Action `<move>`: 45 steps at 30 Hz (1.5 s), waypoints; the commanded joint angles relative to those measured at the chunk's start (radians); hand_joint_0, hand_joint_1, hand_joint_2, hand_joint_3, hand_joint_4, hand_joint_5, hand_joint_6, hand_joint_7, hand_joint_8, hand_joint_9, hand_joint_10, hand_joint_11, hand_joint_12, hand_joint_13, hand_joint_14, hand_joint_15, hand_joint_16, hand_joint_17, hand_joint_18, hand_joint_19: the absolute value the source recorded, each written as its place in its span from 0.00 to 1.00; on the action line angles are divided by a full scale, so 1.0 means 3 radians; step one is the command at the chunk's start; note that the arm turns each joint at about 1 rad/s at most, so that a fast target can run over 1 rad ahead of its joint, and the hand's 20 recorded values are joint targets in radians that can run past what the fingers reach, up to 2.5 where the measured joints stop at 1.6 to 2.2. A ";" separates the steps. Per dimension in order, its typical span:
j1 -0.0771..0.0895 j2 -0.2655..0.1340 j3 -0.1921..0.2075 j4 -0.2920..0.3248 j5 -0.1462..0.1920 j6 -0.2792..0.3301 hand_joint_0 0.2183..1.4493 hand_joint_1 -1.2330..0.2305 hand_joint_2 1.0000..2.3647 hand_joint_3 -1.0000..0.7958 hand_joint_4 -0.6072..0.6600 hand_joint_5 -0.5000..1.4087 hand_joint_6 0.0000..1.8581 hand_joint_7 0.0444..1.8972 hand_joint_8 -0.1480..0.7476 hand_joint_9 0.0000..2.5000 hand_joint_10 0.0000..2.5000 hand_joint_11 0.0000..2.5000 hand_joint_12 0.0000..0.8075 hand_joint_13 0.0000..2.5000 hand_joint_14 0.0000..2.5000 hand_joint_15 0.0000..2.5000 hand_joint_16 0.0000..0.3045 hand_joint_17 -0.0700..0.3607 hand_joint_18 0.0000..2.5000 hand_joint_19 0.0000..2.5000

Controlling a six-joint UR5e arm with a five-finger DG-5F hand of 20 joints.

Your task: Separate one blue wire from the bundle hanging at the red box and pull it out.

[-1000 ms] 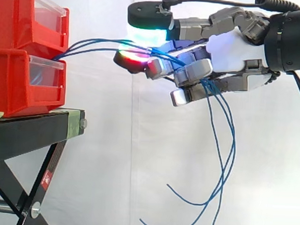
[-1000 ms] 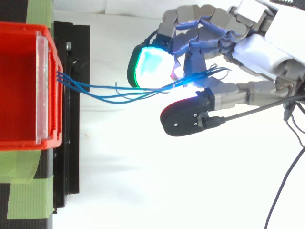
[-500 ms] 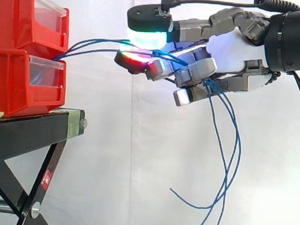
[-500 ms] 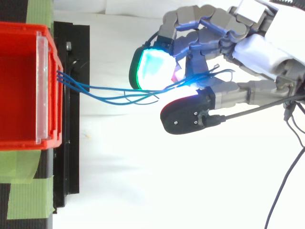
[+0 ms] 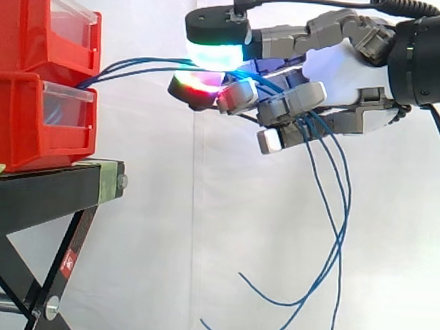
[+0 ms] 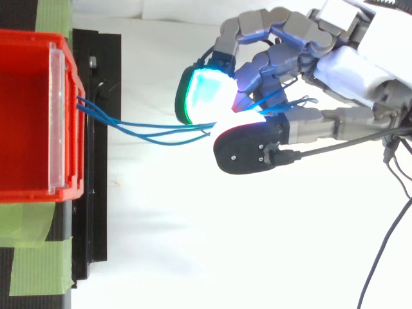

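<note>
Several thin blue wires (image 6: 122,122) run from the gap between the stacked red bins (image 5: 32,120) out to my hand (image 5: 341,68). The hand hovers level with the upper bin, to the right of the stand. Its fingers are curled round the wires, and the thumb, glowing cyan-green, presses in close above a red-glowing fingertip. Behind the curled fingers the loose wire ends (image 5: 333,243) hang down in long curves. In the top view the hand (image 6: 360,64) comes in from the right, and the wires vanish between the thumb and the glowing pad. How many wires it grips is hidden.
The red bins (image 6: 26,116) sit on a black stand (image 5: 51,194) with crossed legs, and green tape (image 6: 32,270) lies at its edge. A white curtain hangs behind. Open space lies between the stand and the hand.
The thumb has closed in toward the glowing fingertip, narrowing the gap over the wires. The curled fingers lifted slightly, and the hanging wire ends swung a little to the left.
</note>
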State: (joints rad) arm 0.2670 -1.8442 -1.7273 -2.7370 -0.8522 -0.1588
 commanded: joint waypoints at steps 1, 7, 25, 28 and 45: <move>0.0005 0.0001 0.0000 0.0001 -0.0002 -0.0018 0.34 0.42 0.02 0.42 0.62 0.15 0.43 0.59 0.50 0.34 0.18 0.72 0.41 0.36 1.00 0.36 0.14 0.39 0.36 0.50; 0.0000 0.0001 0.0000 -0.0004 0.0003 -0.0018 0.33 0.46 0.02 0.44 0.62 0.15 0.43 0.59 0.49 0.35 0.17 0.73 0.42 0.37 1.00 0.36 0.15 0.40 0.36 0.50; 0.0000 0.0001 0.0000 -0.0009 0.0003 0.0033 0.30 0.46 0.01 0.40 0.65 0.16 0.42 0.61 0.50 0.41 0.13 0.77 0.41 0.39 1.00 0.38 0.15 0.40 0.36 0.50; 0.0005 0.0001 0.0000 -0.0004 0.0003 0.0043 0.29 0.46 0.01 0.38 0.66 0.17 0.42 0.61 0.50 0.42 0.13 0.76 0.43 0.39 1.00 0.38 0.15 0.40 0.36 0.50; 0.0005 0.0001 0.0000 -0.0014 0.0003 0.0028 0.25 0.47 0.00 0.29 0.65 0.18 0.40 0.62 0.51 0.46 0.09 0.78 0.44 0.42 1.00 0.38 0.16 0.42 0.37 0.50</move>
State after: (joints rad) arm 0.2684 -1.8439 -1.7273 -2.7410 -0.8513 -0.1497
